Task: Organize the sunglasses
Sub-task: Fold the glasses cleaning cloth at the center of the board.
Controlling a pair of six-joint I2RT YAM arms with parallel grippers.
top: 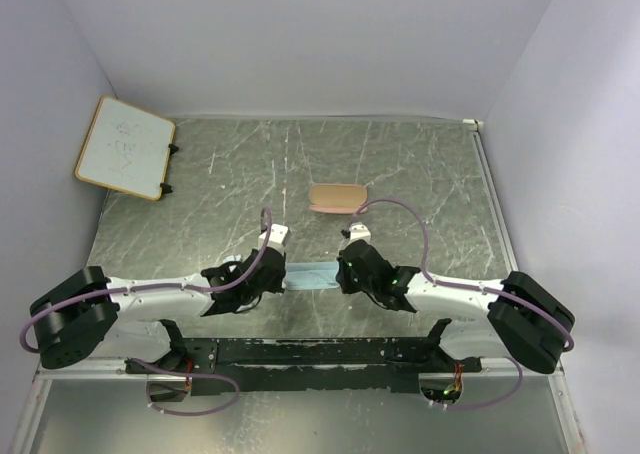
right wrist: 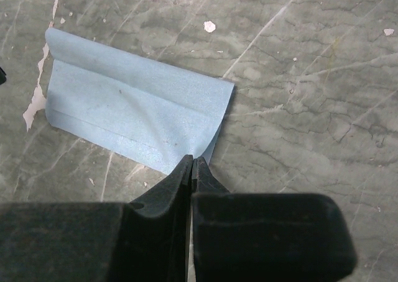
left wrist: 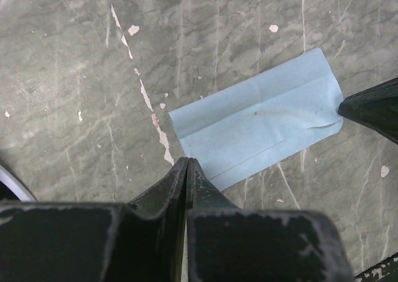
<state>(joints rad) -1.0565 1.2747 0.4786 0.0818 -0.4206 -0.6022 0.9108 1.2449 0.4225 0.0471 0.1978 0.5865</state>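
The white-framed sunglasses show in part, by my left gripper. A light blue-grey cloth [top: 312,275] lies folded on the table between my two grippers; it also shows in the left wrist view [left wrist: 261,120] and the right wrist view [right wrist: 130,108]. My left gripper [left wrist: 186,161] is shut, its tips at the cloth's left edge, where the cloth lies flat. My right gripper [right wrist: 194,161] is shut on the cloth's right corner, which curls up into the tips. The tan-pink case [top: 337,197] lies closed farther back, apart from both grippers.
A small whiteboard [top: 124,146] leans at the back left. White walls close in the back and both sides. The table top [top: 420,174] is dark marbled with white scratches. The arms' black base rail [top: 300,354] runs along the near edge.
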